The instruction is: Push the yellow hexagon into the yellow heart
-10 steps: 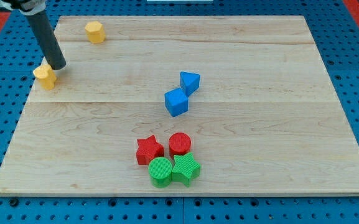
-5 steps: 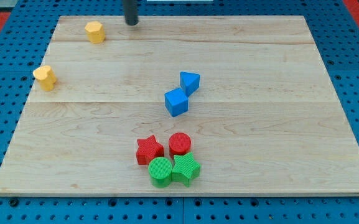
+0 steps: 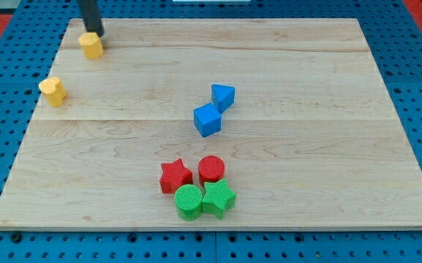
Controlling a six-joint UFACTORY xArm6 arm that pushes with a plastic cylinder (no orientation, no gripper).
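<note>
The dark rod comes down from the view's top at the far left, and my tip (image 3: 96, 33) sits right at the top edge of the yellow hexagon (image 3: 91, 45), touching it or just about. There is no claw on this arm, only the rod, so nothing here can be open or closed. The yellow hexagon lies near the top left corner of the wooden tabletop (image 3: 306, 146). The yellow heart (image 3: 53, 90) lies lower down and further to the view's left, close to the left edge of the tabletop. The hexagon and the heart are near each other but not touching, with bare wood between them. In the middle of the tabletop there are two blue blocks. The blue triangle (image 3: 223, 96) is a bit higher and to the right, and the blue cube (image 3: 207, 120) is just below it to the left, and their corners touch or nearly touch. Near the view's bottom there is a tight bunch of four blocks. The red star (image 3: 175, 177) is on the left and the red cylinder (image 3: 211, 169) is on the right. Right under them sit the green cylinder (image 3: 189, 201) and the green star (image 3: 219, 198), side by side. These four are well apart from the yellow blocks.
</note>
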